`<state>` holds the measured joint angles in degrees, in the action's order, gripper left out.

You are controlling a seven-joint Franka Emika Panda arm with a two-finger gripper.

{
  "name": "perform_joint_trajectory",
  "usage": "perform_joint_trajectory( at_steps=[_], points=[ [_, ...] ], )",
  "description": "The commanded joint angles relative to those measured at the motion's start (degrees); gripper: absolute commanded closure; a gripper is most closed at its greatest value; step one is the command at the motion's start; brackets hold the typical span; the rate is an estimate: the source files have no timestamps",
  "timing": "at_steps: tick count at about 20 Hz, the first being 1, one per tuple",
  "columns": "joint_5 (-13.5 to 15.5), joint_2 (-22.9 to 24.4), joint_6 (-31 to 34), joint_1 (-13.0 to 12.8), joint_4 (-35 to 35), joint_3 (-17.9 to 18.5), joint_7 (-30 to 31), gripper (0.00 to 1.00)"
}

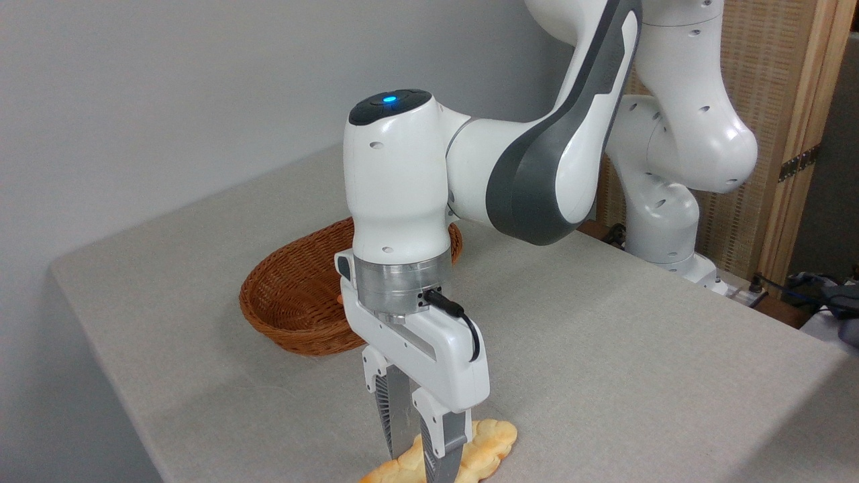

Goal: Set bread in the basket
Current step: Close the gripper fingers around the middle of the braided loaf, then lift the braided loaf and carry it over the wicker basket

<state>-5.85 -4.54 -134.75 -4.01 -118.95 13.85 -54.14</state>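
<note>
The bread (484,444), a pale golden braided loaf with browner ridges, lies flat on the table at the bottom edge of the picture. My gripper (419,456) stands straight down over it, one finger behind the loaf and one in front, with the loaf passing between them. The near fingertip is cut off by the frame, so whether the pads press on the loaf does not show. The basket (295,302), an oval brown wicker one with low sides, sits behind the gripper, partly hidden by my wrist.
The grey cloth-covered table (604,335) stretches to the right of the loaf. Its left edge runs well away from the loaf. My arm's base (671,221) stands at the back right before a wooden screen.
</note>
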Motion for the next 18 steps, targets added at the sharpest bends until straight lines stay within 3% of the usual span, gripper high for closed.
perform_joint_trajectory(
  at_steps=[1, 9, 12, 15, 18],
  points=[
    [-0.65, 0.24, -0.60, 0.06, -0.76, 0.39, -0.71, 0.76],
    [-0.30, 1.64, -0.16, -0.03, -0.58, 0.30, -0.62, 0.75],
    [2.24, 3.40, -0.16, -0.20, -0.40, 0.13, -0.62, 0.73],
    [2.86, 5.15, -0.07, -0.55, -0.40, -0.66, -0.10, 0.71],
    [5.06, 6.56, 1.33, -0.64, -0.23, -4.17, 0.26, 0.67]
  ],
)
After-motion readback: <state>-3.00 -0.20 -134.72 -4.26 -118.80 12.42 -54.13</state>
